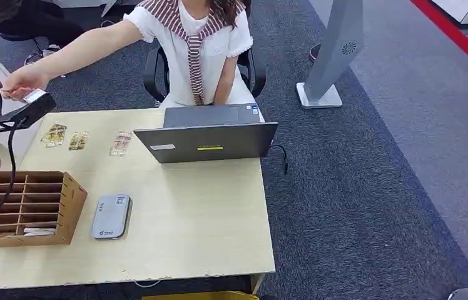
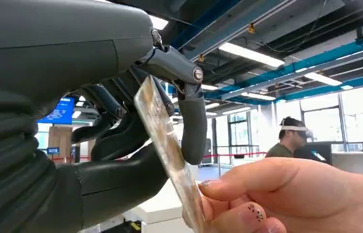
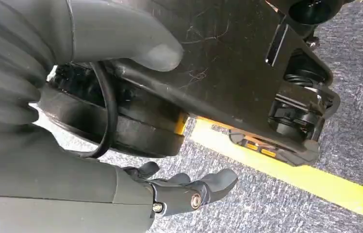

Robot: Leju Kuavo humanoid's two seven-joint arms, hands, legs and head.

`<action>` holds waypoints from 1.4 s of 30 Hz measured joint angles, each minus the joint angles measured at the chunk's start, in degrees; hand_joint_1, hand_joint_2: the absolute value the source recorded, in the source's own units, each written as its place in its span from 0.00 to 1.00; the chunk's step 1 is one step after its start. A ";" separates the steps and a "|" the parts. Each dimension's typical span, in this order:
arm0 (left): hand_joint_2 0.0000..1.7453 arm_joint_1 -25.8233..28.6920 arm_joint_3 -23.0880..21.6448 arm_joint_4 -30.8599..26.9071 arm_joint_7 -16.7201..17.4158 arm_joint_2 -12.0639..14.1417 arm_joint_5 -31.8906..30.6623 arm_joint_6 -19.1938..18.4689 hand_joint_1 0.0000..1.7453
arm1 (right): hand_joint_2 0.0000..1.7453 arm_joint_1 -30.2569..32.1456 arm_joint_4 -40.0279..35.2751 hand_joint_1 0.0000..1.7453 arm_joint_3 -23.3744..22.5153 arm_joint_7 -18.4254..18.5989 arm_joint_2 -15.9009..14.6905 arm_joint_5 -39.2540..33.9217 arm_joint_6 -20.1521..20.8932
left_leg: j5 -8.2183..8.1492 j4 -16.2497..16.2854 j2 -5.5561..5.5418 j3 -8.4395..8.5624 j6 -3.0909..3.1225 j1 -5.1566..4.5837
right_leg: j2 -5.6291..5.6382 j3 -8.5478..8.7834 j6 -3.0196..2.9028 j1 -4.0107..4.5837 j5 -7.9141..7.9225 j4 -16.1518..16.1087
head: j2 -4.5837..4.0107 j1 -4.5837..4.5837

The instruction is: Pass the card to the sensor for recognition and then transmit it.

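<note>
Grey carpet lies around a pale wooden table [image 1: 175, 212] where a person sits behind a laptop [image 1: 206, 140]. On the table are a flat grey card reader [image 1: 111, 216], a wooden box with slots [image 1: 31, 206] and three more cards [image 1: 84, 139] in a row.

The left hand [image 1: 28, 109] is lifted up at the far left of the table. It pinches the card [image 2: 167, 145] between its thumb and fingers. The person's hand [image 1: 22, 81] holds the other end of the same card, so the hand-over looks like it is in the middle. I think the person must let go next. I cannot tell if the reader has read the card.

The right hand [image 3: 189, 189] hangs low over the carpet, fingers loosely spread, holding nothing. Most of the left hand is cut off at the head view's edge.
</note>
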 joint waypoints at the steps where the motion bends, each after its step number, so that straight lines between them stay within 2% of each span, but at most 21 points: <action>1: 1.00 0.25 0.00 -0.04 -0.39 0.04 0.41 0.44 1.00 | 1.00 0.00 0.00 0.00 0.02 -0.02 0.00 -0.02 0.00 | 0.00 0.00 0.00 0.00 0.00 0.00 | 0.00 0.00 0.00 0.00 0.00 0.00 | 0.00 0.00; 6: 1.00 3.48 0.00 -2.92 -4.30 0.20 4.22 2.19 1.00 | 1.00 0.24 0.00 0.00 0.02 -0.48 0.00 -0.31 -0.22 | 0.00 0.00 -0.01 0.01 0.00 -0.01 | -0.01 0.00 0.00 0.00 0.00 -0.01 | -0.02 -0.02; 9: 1.00 6.87 0.00 -6.91 -5.16 0.15 5.62 2.74 1.00 | 1.00 0.49 0.00 0.00 0.02 -0.68 0.00 -0.50 -0.28 | -0.01 0.00 0.01 0.01 0.00 -0.01 | 0.00 0.00 0.00 0.00 0.00 -0.01 | -0.02 -0.02; 14: 1.00 11.69 0.00 -14.00 -5.25 0.11 6.52 2.74 1.00 | 1.00 0.82 0.00 0.00 0.02 -1.18 0.00 -1.14 -0.61 | -0.01 0.00 0.02 0.01 0.00 -0.01 | 0.00 -0.01 0.00 0.00 0.00 -0.02 | -0.02 0.00; 22: 1.00 15.73 0.00 -21.72 -5.31 -0.20 6.69 2.58 1.00 | 1.00 1.11 0.09 0.00 0.02 -1.42 -0.02 -1.29 -0.79 | -0.01 0.00 0.02 0.01 0.00 -0.01 | 0.00 -0.02 0.00 0.00 0.00 -0.03 | -0.02 -0.02; 31: 1.00 18.52 0.00 -25.70 -5.25 -0.33 6.69 2.52 1.00 | 1.00 1.23 0.18 0.00 0.02 -1.71 -0.04 -1.49 -0.85 | -0.01 0.00 0.03 0.02 0.00 -0.01 | 0.01 -0.02 0.00 0.00 0.00 -0.03 | 0.00 0.00; 42: 1.00 25.02 0.00 -29.94 -4.15 -0.76 6.97 -0.72 1.00 | 1.00 1.56 0.28 0.00 -0.11 -2.40 -0.07 -2.77 -0.92 | -0.01 0.00 0.05 0.00 0.00 -0.02 | 0.03 -0.05 0.00 0.01 0.00 -0.04 | -0.02 0.00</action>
